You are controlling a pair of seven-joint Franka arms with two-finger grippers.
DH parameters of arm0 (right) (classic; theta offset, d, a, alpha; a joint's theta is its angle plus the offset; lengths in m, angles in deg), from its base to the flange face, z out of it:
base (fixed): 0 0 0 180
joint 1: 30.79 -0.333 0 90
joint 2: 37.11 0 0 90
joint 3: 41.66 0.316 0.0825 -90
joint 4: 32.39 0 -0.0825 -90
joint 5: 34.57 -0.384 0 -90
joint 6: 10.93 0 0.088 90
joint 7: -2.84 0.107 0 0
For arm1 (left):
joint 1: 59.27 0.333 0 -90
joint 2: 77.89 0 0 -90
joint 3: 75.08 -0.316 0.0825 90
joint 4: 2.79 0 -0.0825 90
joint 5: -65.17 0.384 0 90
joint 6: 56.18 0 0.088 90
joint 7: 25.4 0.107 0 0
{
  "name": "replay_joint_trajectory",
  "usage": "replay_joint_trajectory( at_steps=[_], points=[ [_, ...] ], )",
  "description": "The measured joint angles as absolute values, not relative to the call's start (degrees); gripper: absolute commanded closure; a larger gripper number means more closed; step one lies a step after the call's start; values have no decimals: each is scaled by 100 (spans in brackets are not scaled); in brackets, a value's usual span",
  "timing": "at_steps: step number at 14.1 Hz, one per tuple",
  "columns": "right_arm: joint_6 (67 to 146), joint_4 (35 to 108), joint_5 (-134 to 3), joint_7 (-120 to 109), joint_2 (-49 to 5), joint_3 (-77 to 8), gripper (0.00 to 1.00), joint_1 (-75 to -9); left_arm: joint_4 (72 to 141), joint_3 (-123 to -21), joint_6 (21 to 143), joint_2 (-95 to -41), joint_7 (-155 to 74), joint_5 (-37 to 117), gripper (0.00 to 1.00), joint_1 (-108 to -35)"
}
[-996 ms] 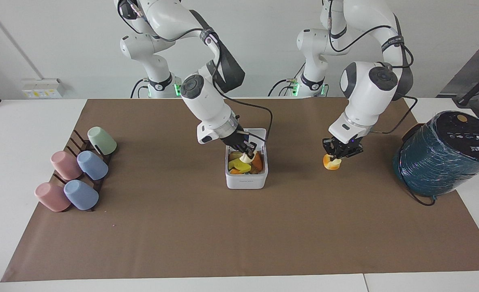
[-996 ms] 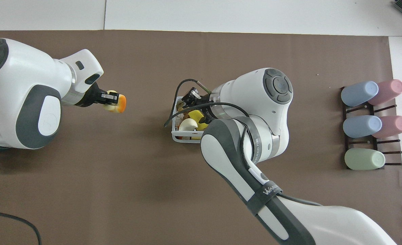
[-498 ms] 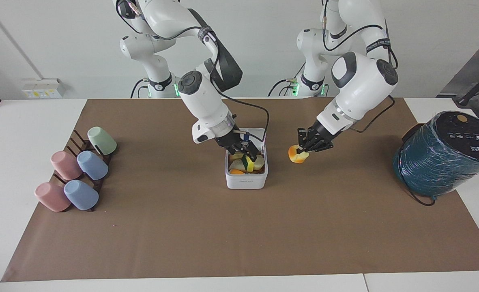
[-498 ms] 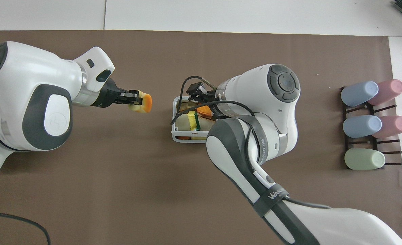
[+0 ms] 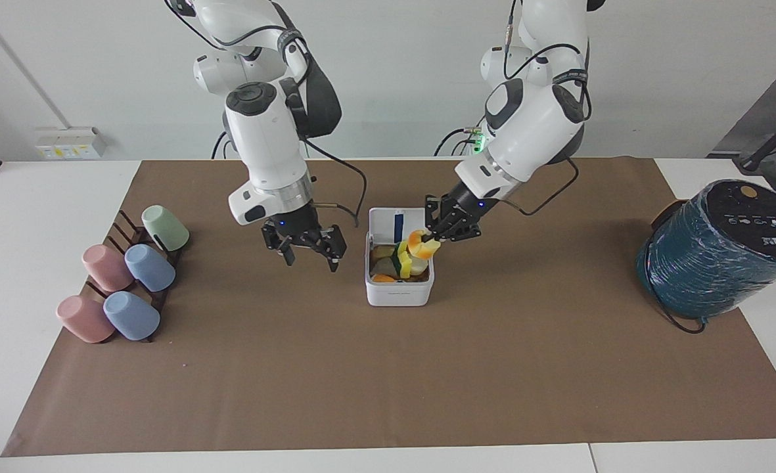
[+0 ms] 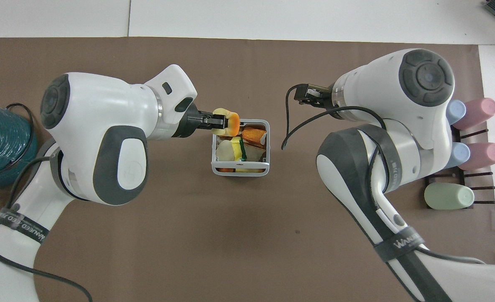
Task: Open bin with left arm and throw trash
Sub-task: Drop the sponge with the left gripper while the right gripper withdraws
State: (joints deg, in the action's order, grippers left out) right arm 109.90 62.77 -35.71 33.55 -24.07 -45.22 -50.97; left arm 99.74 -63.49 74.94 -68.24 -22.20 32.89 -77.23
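The white bin [image 5: 399, 294] stands mid-table; it also shows in the overhead view [image 6: 239, 172]. It holds a cream wedge [image 6: 225, 150], a wrinkly yellow piece [image 5: 402, 260] and orange scraps [image 6: 253, 135]. My left gripper [image 5: 432, 238] is shut on a yellow-orange spongy chunk [image 5: 419, 244] over the bin's edge toward the left arm's end; gripper [image 6: 221, 121] and chunk [image 6: 230, 122] show overhead too. My right gripper [image 5: 311, 258] is open and empty, over the mat beside the bin toward the right arm's end.
Several pastel cups [image 5: 131, 276] lie on a dark rack at the right arm's end of the brown mat [image 5: 388, 381]. A big dark teal wrapped cylinder [image 5: 716, 249] stands at the left arm's end.
My left gripper carried the spongy chunk sideways from over the mat to over the bin. My right gripper let go of the cream wedge in the bin and drew out toward the right arm's end.
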Motion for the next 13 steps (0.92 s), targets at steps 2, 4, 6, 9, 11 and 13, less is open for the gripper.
replay_joint_trajectory(
  at_steps=[2, 4, 6, 9, 11, 13],
  points=[
    [10704, 6265, -3325, 2941, -2578, -4525, 0, -4842, 10049, -6342, 7573, -6806, -2232, 3289, 0, -7889],
    [10361, 6238, -3263, 2421, -2840, -4530, 0, -4522, 10111, -6344, 7590, -6806, -2232, 3288, 0, -7922],
    [9946, 6183, -3262, 2024, -3157, -4535, 0, -4214, 10119, -6360, 7593, -6807, -2230, 3288, 0, -7922],
    [9138, 5965, -3263, 1906, -3536, -4524, 0, -3948, 10119, -6367, 7597, -6807, -2231, 3288, 0, -7922],
    [8572, 5709, -3263, 1658, -3633, -4425, 0, -3565, 10119, -6367, 7598, -6807, -2231, 3288, 0, -7922],
    [8157, 5464, -3264, 1333, -3665, -4387, 0, -3247, 10119, -6366, 7598, -6806, -2231, 3288, 0, -7923]
  ],
)
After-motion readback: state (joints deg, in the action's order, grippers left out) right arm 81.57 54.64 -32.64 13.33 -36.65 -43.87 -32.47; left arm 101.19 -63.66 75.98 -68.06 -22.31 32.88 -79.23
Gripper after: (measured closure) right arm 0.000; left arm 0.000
